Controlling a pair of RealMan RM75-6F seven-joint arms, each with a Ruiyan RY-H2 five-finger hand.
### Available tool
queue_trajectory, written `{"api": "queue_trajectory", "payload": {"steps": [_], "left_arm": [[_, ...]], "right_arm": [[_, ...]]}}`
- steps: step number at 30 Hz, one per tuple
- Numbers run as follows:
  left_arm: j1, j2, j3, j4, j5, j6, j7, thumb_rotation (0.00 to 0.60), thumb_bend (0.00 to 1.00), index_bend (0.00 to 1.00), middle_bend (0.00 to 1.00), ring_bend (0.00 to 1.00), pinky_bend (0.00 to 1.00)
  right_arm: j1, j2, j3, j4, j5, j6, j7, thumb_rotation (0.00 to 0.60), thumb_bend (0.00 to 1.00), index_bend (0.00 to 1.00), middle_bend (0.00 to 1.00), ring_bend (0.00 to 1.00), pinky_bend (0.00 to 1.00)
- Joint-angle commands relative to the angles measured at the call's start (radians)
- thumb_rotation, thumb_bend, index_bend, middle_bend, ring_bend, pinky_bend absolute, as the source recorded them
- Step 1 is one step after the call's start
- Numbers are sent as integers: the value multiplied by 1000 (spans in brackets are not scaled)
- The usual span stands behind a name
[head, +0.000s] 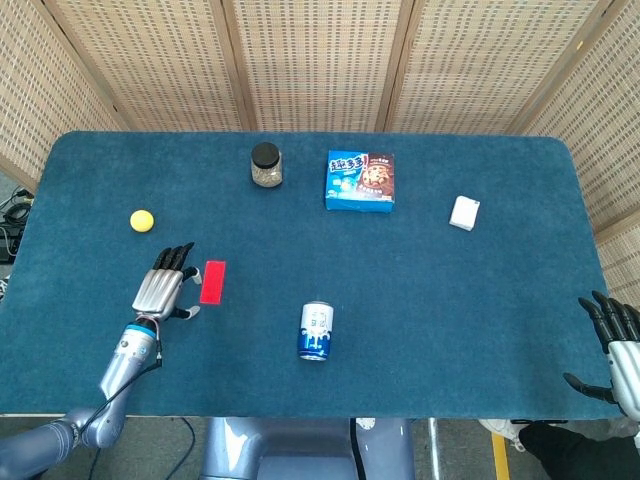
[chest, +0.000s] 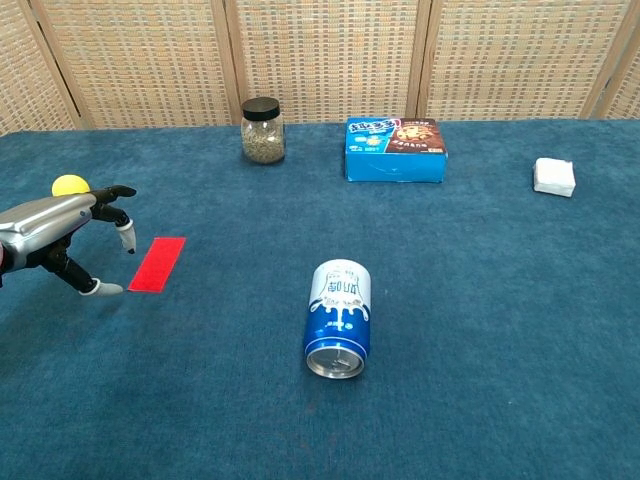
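My left hand (head: 163, 287) (chest: 62, 232) hovers open over the blue cloth, fingers spread, just left of a flat red card (head: 212, 281) (chest: 157, 263). Its thumb tip reaches close to the card's near corner; I cannot tell whether it touches. A yellow ball (head: 142, 220) (chest: 69, 184) lies beyond the hand. A blue can (head: 316, 330) (chest: 338, 317) lies on its side in the middle. My right hand (head: 618, 345) is open at the table's right front edge, holding nothing; only the head view shows it.
A dark-lidded glass jar (head: 265, 165) (chest: 262, 130) and a blue snack box (head: 360, 180) (chest: 395, 149) stand at the back. A small white block (head: 464, 212) (chest: 554, 176) lies at the right. Wicker screens close off the back and sides.
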Motion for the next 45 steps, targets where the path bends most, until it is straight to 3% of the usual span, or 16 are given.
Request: {"api": "queue_trajectory", "payload": {"steps": [1,24,34,40,45], "left_arm": [[-6,-15,-4,26,2,3,-8,600,207,456,0,0,0],[-29,-78,-5,122,-7,-25,-29,600,207,462,0,0,0],[-75,-106,-51,167,-13,-28,-27,600,221,471,0,0,0],[-71,-37,-70,35,2,17,-33,600,221,471,0,0,0],[-57,54,-33,-83,-17,-24,44,600,220,471,0,0,0]], "right_arm": [[1,0,1,1,2,-1,3,600,0,68,0,0,0],[5,1,1,6,7,-12,10,600,0,72,0,0,0],[4,4,1,4,9,-10,15,600,0,74,0,0,0],[5,5,2,8,15,-15,22,600,0,76,0,0,0],[5,6,2,7,12,-13,25,600,0,79,0,0,0]]}}
